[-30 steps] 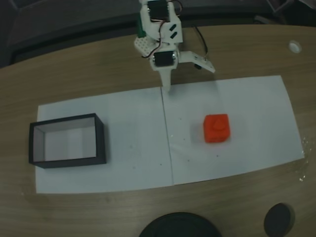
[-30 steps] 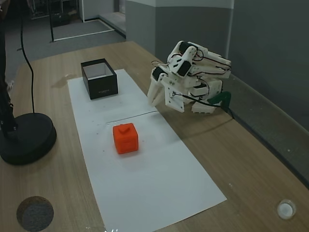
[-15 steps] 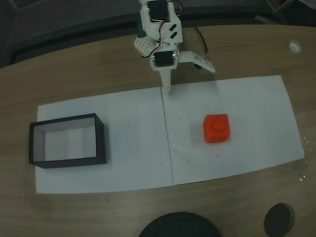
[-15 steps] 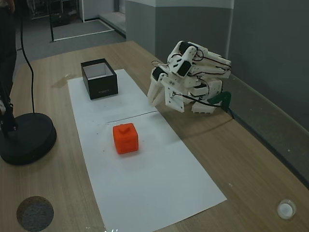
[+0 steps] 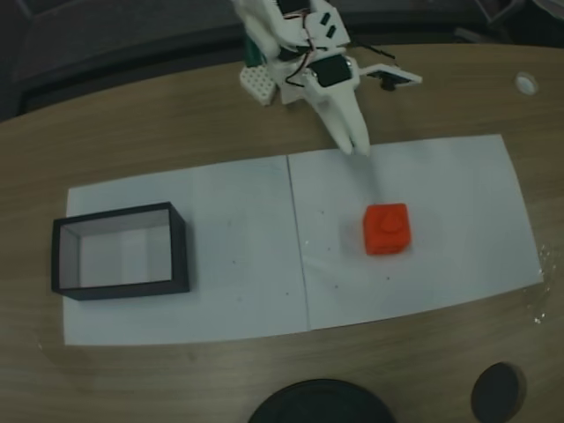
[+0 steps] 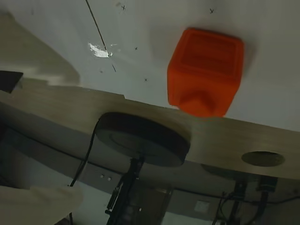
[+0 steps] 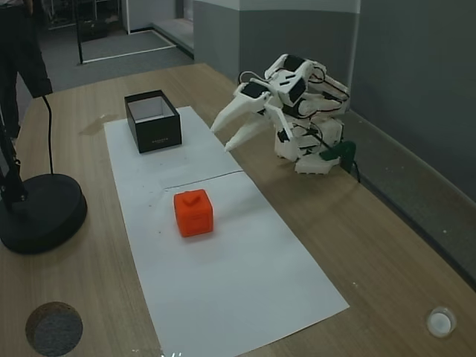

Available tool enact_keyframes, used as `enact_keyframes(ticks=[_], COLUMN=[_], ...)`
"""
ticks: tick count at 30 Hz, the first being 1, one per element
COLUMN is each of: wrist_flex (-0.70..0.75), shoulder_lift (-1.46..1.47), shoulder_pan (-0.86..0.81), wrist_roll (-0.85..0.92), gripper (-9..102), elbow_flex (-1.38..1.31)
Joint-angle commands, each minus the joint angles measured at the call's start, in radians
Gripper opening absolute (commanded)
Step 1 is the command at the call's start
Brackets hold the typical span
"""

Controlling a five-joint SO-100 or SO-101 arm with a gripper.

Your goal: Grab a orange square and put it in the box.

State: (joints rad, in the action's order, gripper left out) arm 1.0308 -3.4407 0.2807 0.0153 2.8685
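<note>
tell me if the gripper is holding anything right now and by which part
Nothing is held. The gripper is open and in the air near the arm's base, apart from the orange square, which sits alone on the white paper.

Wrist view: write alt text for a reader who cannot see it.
An orange square, a small cube with a raised stud, sits on white paper near the table's wooden edge; the picture appears upside down. Beyond the edge are a round black stand base and a dark disc.
</note>
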Motion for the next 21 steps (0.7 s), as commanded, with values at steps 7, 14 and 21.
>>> enact_keyframes(ticks=[7,14,21], wrist_flex=[-0.025,-0.015,0.02], shoulder_lift=[0.288,0.802,1.25], shoulder_pan=[0.031,0.078,0.077], wrist_roll=[0.008,0.003,-0.002], gripper=[29,34,34], elbow_flex=[-0.265,-0.58,-0.822])
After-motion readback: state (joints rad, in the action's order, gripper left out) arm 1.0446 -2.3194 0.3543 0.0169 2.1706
